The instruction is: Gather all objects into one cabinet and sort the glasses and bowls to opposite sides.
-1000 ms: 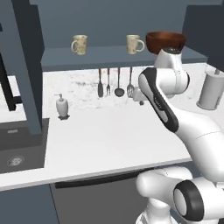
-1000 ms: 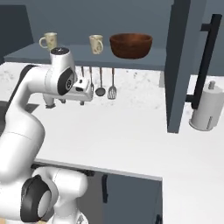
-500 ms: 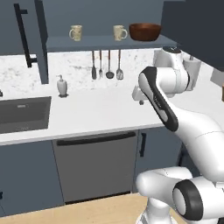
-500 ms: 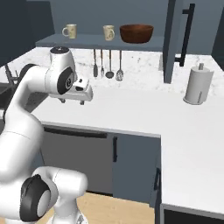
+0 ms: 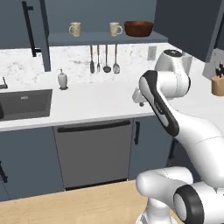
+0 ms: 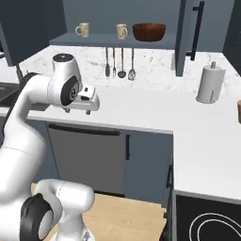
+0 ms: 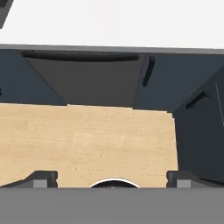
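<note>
Two cream speckled handled cups (image 5: 75,29) (image 5: 115,29) stand on the dark slate-blue open shelf (image 5: 87,40), and the large reddish-brown bowl (image 5: 139,28) sits at its right end. In the right base view the cups (image 6: 83,29) (image 6: 122,31) and the bowl (image 6: 149,32) line up the same way. The third cup, the plain tumbler, is out of view. My gripper (image 5: 139,97) (image 6: 85,106) hangs in front of the counter's edge, well below and short of the shelf. In the hand view the gripper (image 7: 111,179) is open, its fingertips (image 7: 41,178) wide apart with nothing between them.
Utensils (image 5: 105,59) hang under the shelf. A white soap dispenser (image 5: 62,79) stands beside the sink (image 5: 22,103). A knife block (image 5: 217,84) and a paper towel roll (image 6: 208,84) are on the right counter. The dishwasher front (image 5: 94,153) and wooden floor (image 7: 87,140) lie below.
The whole picture has shifted: the base has backed away from the counter, so the cabinet fronts and floor come into view. The arm keeps about the same pose.
</note>
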{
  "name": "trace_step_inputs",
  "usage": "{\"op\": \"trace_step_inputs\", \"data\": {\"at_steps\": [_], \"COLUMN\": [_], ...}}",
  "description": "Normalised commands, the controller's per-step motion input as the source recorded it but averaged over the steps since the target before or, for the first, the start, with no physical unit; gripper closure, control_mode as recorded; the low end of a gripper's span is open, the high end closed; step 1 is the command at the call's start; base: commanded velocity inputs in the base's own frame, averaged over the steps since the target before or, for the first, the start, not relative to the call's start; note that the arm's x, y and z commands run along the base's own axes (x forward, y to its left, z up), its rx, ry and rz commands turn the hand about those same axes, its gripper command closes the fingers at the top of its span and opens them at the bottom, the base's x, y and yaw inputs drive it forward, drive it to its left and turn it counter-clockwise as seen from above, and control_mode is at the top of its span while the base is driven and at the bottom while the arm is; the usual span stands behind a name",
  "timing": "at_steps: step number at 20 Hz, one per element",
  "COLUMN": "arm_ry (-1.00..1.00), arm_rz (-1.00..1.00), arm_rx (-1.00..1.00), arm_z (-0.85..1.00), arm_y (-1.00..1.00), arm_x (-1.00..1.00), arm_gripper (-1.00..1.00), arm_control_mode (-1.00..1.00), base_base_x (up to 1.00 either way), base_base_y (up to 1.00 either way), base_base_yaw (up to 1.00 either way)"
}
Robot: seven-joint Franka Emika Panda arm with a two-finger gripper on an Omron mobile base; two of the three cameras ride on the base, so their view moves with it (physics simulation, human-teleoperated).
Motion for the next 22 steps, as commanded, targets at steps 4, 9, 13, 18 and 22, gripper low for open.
{"op": "trace_step_inputs", "data": {"at_steps": [4, 9, 13, 18, 22], "arm_ry": [0.00, 0.00, 0.00, 0.00, 0.00], "arm_rz": [0.00, 0.00, 0.00, 0.00, 0.00], "arm_rx": [0.00, 0.00, 0.00, 0.00, 0.00], "arm_z": [0.00, 0.00, 0.00, 0.00, 0.00], "arm_y": [0.00, 0.00, 0.00, 0.00, 0.00], "arm_x": [0.00, 0.00, 0.00, 0.00, 0.00], "arm_gripper": [-1.00, -1.00, -1.00, -1.00, -1.00], "arm_control_mode": [1.00, 1.00, 1.00, 1.00, 1.00], "base_base_x": [-0.52, -0.38, -0.36, -0.35, -0.24], "base_base_y": [0.43, 0.76, 0.99, 1.00, 0.91], "base_base_yaw": [0.22, 0.23, 0.18, 0.19, 0.24]}}
